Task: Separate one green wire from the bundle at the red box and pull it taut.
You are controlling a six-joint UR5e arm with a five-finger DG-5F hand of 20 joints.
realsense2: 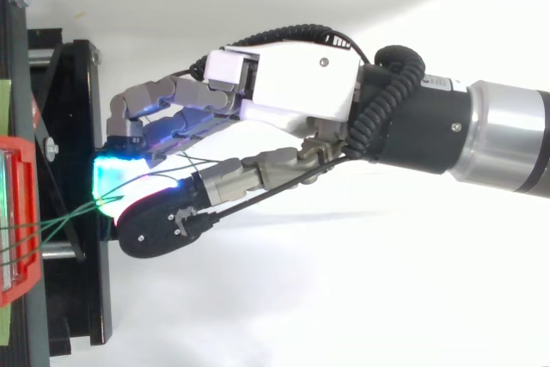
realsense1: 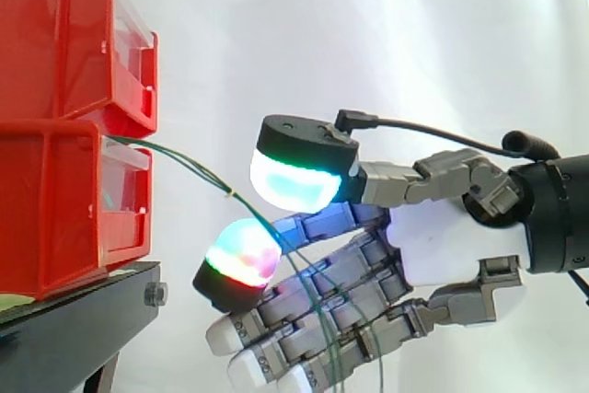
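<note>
**A:** What do we get from the side that we lose from above?

**B:** From the side we see the stack. The upper box [realsense1: 55, 34] sits on the lower box [realsense1: 55, 209], both red, on the black stand [realsense1: 83, 310]. The green wires [realsense1: 230, 193] leave the lower box at the top of its front. They curve down to the right and run across the hand [realsense1: 442, 246], which stands near the stand, apart from it, before the white curtain [realsense1: 368, 43].

**A:** And from above?

**B:** There we see the arm [realsense2: 507, 148] come in from the right, with the hand [realsense2: 292, 83] stretched toward the stand [realsense2: 82, 126]. Several strands, close together, run from the left edge into the glow at the hand's tip.

**A:** What is in the boxes?

**B:** Each has a clear inner front. The wires come out of the lower one, and we cannot make out anything more inside. We cannot tell what the upper one holds.

**A:** And the fingers?

**B:** We cannot tell whether they clamp a wire or stand apart around the bundle. The wires hang in slack curves.
</note>
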